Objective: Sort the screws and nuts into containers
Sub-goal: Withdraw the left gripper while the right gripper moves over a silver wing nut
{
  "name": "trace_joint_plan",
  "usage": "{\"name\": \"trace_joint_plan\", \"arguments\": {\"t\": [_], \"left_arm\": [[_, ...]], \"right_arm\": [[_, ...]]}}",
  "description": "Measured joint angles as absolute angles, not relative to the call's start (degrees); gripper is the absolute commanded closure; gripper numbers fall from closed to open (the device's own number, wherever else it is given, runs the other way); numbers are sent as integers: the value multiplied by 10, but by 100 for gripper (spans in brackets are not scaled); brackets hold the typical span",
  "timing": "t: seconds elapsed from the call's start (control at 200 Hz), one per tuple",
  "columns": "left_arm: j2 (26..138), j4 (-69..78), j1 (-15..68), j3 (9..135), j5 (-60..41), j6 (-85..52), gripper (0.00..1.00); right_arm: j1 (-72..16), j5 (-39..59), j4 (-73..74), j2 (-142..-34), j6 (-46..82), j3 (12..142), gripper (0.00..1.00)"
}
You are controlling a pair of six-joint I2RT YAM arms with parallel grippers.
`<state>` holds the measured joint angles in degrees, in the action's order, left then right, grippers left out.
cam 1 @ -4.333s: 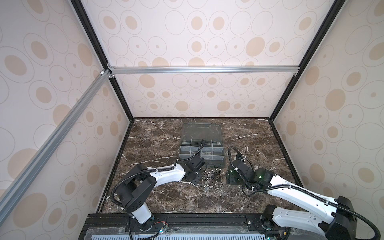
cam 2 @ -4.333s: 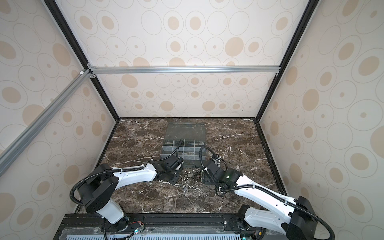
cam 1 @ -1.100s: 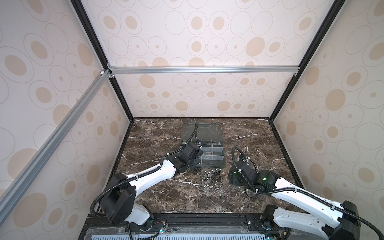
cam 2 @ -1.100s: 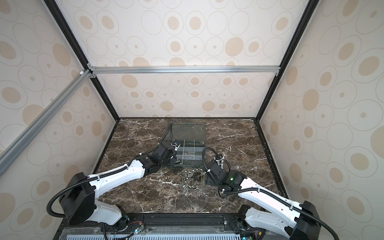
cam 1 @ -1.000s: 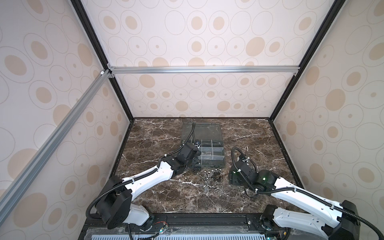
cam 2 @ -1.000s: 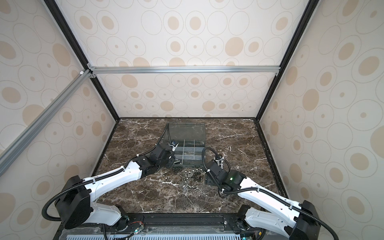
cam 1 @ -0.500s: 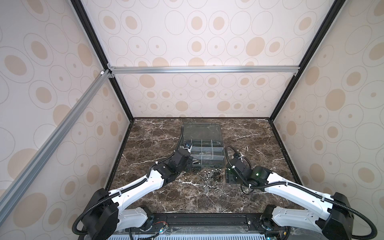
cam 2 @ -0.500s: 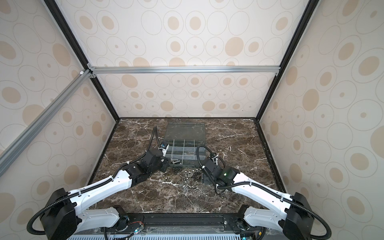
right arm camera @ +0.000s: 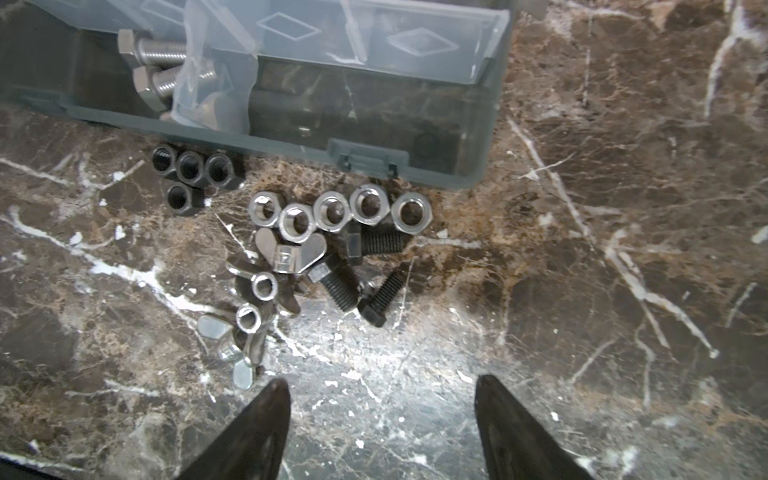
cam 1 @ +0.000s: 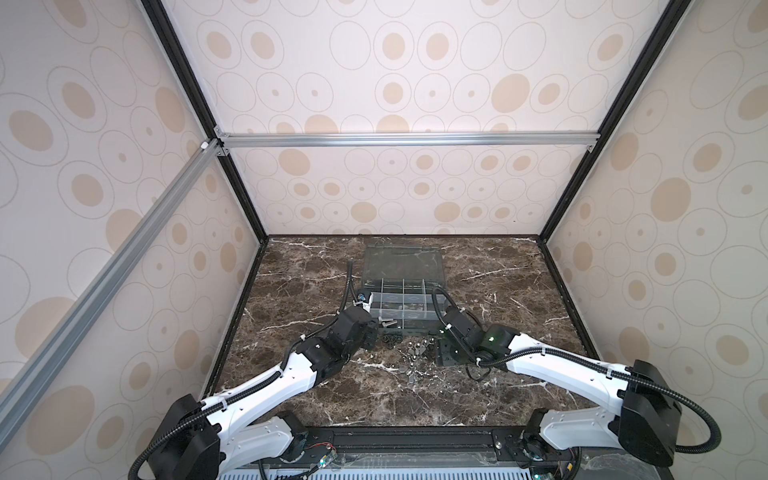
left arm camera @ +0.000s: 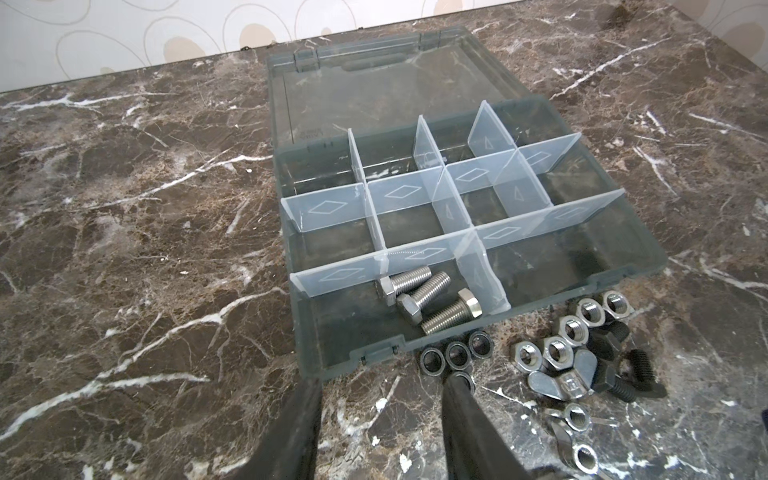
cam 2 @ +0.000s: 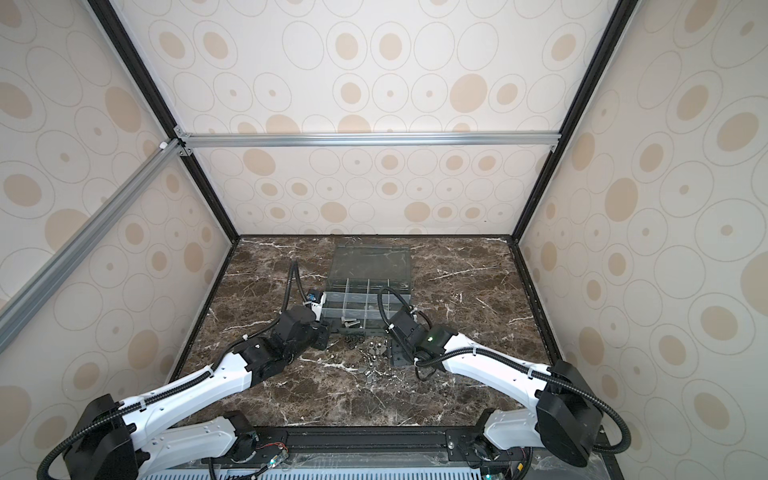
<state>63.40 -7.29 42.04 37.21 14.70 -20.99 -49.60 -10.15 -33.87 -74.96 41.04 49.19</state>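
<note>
One dark brown marble bench (cam 1: pixel 316 399) carries one dark grey translucent plastic organizer box (left arm camera: pixel 332 345), lid open. Left gripper (left arm camera: pixel 382 384) and right gripper (right arm camera: pixel 380 384): fingers open and empty, just in front of the box.

Front left container (left arm camera: pixel 345 316): three silvery hex-head screws (left arm camera: pixel 424 291).

Loose on the bench along the box front:
- three black screws (right arm camera: pixel 334 284)
- four silver wing nuts (right arm camera: pixel 286 255)
- five silver hex nuts (right arm camera: pixel 330 212)
- four black hex nuts (right arm camera: pixel 189 166)
</note>
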Motion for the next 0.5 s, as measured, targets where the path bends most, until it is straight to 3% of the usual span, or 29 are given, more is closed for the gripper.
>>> {"name": "trace_joint_plan", "arguments": {"t": [0.5], "left_arm": [[623,-65,418,361,149,-233,52]], "right_arm": [[-552,-76,-308,-809,422,499,41]]}}
